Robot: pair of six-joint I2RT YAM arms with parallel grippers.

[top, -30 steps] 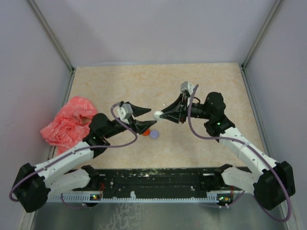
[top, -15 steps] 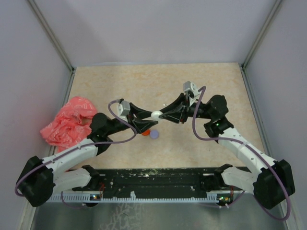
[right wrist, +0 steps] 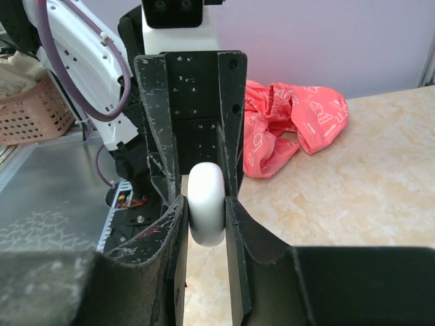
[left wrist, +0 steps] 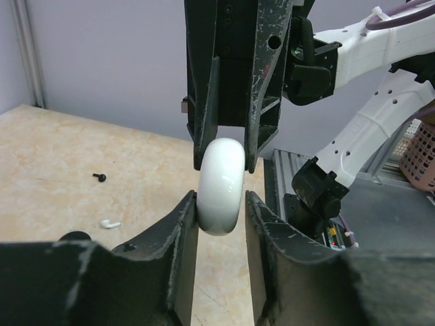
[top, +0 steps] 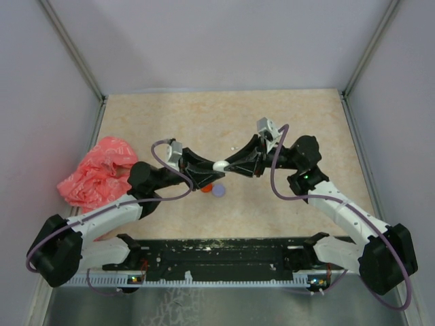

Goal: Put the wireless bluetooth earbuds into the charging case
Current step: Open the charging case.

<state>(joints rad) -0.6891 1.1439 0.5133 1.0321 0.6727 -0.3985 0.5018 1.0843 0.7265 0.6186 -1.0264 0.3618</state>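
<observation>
The white rounded charging case (top: 220, 164) hangs closed in mid-air over the table's middle, held from both sides. My right gripper (top: 225, 164) is shut on it; in the right wrist view both fingers press the case (right wrist: 206, 200). My left gripper (top: 213, 168) faces it and grips the case's other end (left wrist: 221, 183). A white earbud (left wrist: 110, 223) and a tiny black stemmed bit (left wrist: 100, 177) lie on the table beyond. A small red bit (top: 206, 189) lies under the left gripper, partly hidden.
A lilac round disc (top: 218, 191) lies next to the red bit. A crumpled red cloth (top: 95, 170) lies at the table's left edge. Grey walls and metal posts bound the table. A pink basket (right wrist: 34, 102) stands off the table behind the arms.
My left gripper has moved right up to the case and narrowed from wide open to gripping it. My right gripper has held the case nearly still.
</observation>
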